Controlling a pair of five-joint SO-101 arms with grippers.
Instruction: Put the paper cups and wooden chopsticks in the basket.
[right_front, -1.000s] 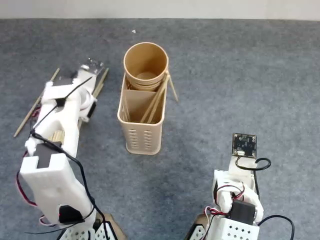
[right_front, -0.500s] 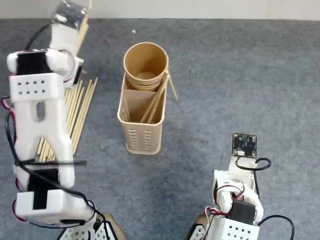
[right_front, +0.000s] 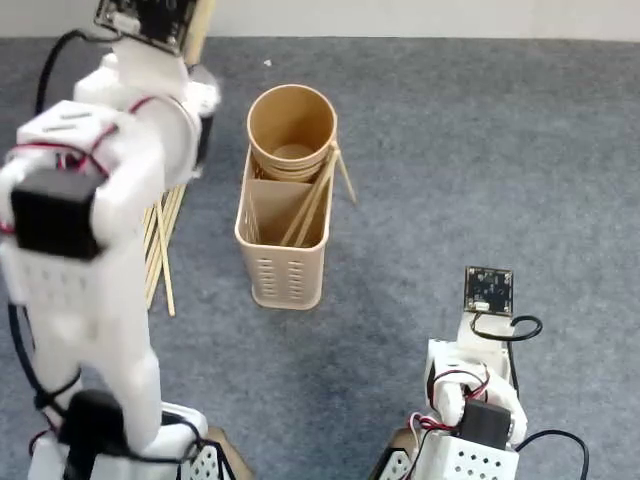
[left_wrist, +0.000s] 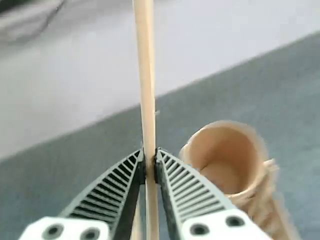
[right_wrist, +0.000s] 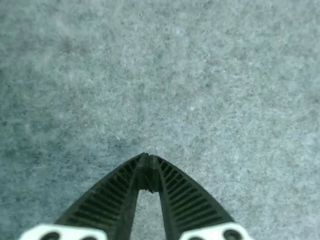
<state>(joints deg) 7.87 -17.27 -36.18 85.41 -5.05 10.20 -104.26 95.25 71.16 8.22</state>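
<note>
A grey, felt-like bench (right_front: 480, 150) carries everything. A cream basket (right_front: 285, 270) with a perforated wall stands upright on it, left of centre. Well to the basket's left, loose wooden chopsticks (right_front: 160, 240) lie side by side, running near to far and partly hidden under an arm. A single chopstick (right_front: 346, 182) slants just beside the basket's far right corner. A small white speck (right_front: 267, 63) lies at the far side. The two arm bases (right_front: 465, 455) sit at the near edge.

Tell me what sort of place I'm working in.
Probably a robot-practice tabletop, not a kitchen: grey carpet-like mat, a plastic basket holding a paper cup, loose wooden chopsticks beside it.
</note>
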